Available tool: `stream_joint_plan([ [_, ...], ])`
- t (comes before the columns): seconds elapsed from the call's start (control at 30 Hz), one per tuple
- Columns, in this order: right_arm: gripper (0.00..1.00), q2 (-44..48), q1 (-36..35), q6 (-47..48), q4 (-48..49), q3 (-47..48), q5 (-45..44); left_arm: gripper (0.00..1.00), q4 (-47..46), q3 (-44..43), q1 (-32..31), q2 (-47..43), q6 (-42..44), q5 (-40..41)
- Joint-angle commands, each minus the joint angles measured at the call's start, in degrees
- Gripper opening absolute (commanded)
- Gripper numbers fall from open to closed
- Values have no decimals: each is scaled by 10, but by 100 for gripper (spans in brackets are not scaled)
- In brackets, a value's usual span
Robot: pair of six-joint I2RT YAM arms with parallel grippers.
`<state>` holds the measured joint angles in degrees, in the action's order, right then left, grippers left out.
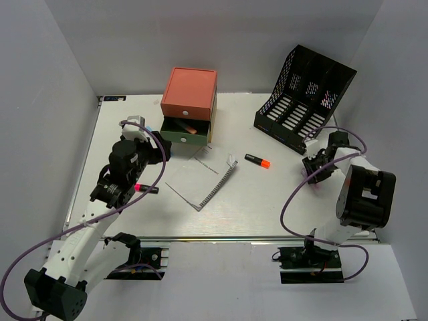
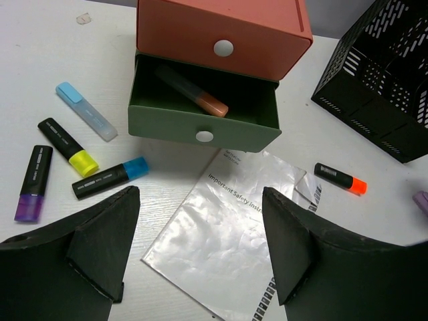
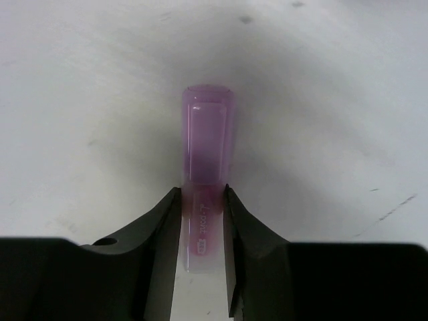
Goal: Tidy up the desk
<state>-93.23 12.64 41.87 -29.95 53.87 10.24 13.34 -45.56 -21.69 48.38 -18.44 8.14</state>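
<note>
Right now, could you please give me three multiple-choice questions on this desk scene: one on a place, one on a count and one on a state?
1. Where does the orange-capped highlighter lie?
A. on the desk, between the booklet and the file rack
B. inside the file rack
C. under the booklet

2. In the left wrist view, how many highlighters lie on the desk left of the drawer box?
A. two
B. four
C. six

3. What state is the green drawer in?
A. pushed shut
B. taken out and upside down
C. pulled open

Answers:
1 A: it rests on bare desk between those two.
2 B: the light blue highlighter, yellow-capped highlighter, purple-capped highlighter and blue-capped highlighter.
3 C: its inside shows, with an orange-tipped marker in it.
</note>
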Motion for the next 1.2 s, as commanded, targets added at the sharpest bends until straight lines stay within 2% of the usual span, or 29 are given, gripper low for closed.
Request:
stream_joint_plan([
  [0.0, 0, 80, -3, 58, -117, 19, 117, 83, -2, 1, 3, 1, 6, 6],
  [0.1, 0, 124, -58, 95, -181, 43, 167, 82, -2, 1, 3, 1, 7, 6],
  [0.2, 0, 159, -125, 103, -192, 71, 200, 81, -1, 3, 3, 0, 9, 10],
  [0.27, 0, 159, -205, 78, -190, 116, 217, 81, -1, 3, 3, -1, 10, 21],
  [0.33, 0, 140, -241, 53, -172, 174, 221, 81, -4, 8, 3, -9, 15, 33],
  [0.37, 0, 133, -291, 25, -158, 192, 218, 81, -5, 11, 3, -12, 16, 46],
  [0.4, 0, 124, -308, 10, -139, 211, 210, 81, -7, 13, 3, -14, 21, 51],
  [0.5, 0, 51, -385, -22, -85, 304, 161, 81, -17, 27, 3, -29, 24, 84],
  [0.53, 0, 29, -424, -31, -76, 368, 143, 81, -24, 35, -2, -36, 27, 98],
  [0.63, 0, -58, -463, -36, -72, 474, 125, 81, -31, 43, -8, -41, 35, 114],
  [0.67, 0, -77, -470, -38, -70, 537, 117, 81, -32, 46, -8, -39, 37, 118],
  [0.8, 0, -183, -522, -30, -49, 657, 95, 81, -31, 46, -8, -29, 44, 129],
  [1.07, 0, -276, -554, -35, 70, 689, 37, 81, -31, 46, -8, -28, 48, 137],
  [1.17, 0, -294, -557, -28, 84, 693, 12, 80, -31, 46, -8, -28, 47, 132],
])
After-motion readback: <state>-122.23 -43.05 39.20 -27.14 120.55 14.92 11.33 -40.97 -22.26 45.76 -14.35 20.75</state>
